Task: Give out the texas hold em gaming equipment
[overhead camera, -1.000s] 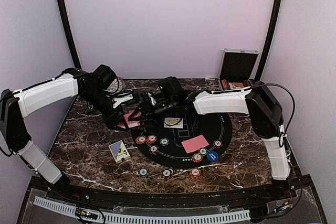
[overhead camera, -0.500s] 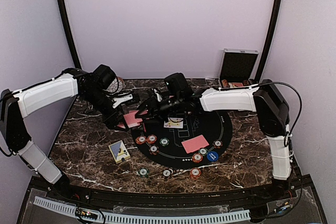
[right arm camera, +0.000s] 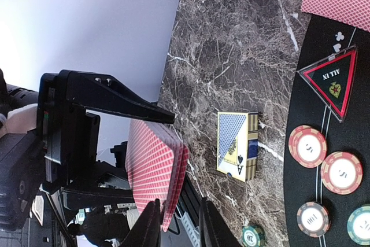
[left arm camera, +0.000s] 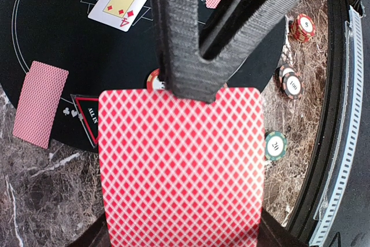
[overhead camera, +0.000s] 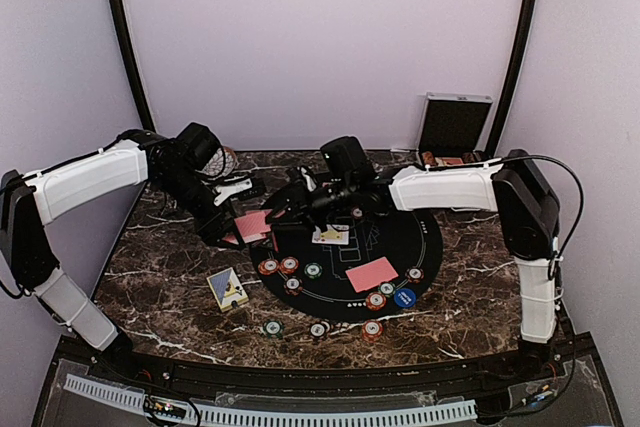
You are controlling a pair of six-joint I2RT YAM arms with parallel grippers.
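Observation:
My left gripper [overhead camera: 240, 225] is shut on a deck of red-backed cards [overhead camera: 254, 223] and holds it above the marble, left of the black round mat [overhead camera: 425, 237]. The deck fills the lower middle of the left wrist view [left arm camera: 180, 166]. My right gripper [overhead camera: 283, 209] reaches in from the right. Its fingers [left arm camera: 185, 73] meet the deck's far edge. In the right wrist view the jaws [right arm camera: 179, 227] stand narrowly apart, straddling the fanned edge of the deck [right arm camera: 153, 166]. A face-up four of diamonds [overhead camera: 331, 235] and a face-down card [overhead camera: 371, 273] lie on the mat, with red chips [overhead camera: 279, 267], a green chip [overhead camera: 313, 270] and a blue chip [overhead camera: 404, 298].
A blue-and-gold card box [overhead camera: 227, 289] lies on the marble in front of the deck. Three chips [overhead camera: 318, 330] sit near the front edge. An ALL IN triangle [right arm camera: 332, 82] is on the mat. A silver case [overhead camera: 453, 127] stands at the back right, a patterned bowl [overhead camera: 226, 160] at the back left.
My right wrist has swung back and to the right while its fingertips stayed at the deck's edge. The left arm and the deck have barely moved.

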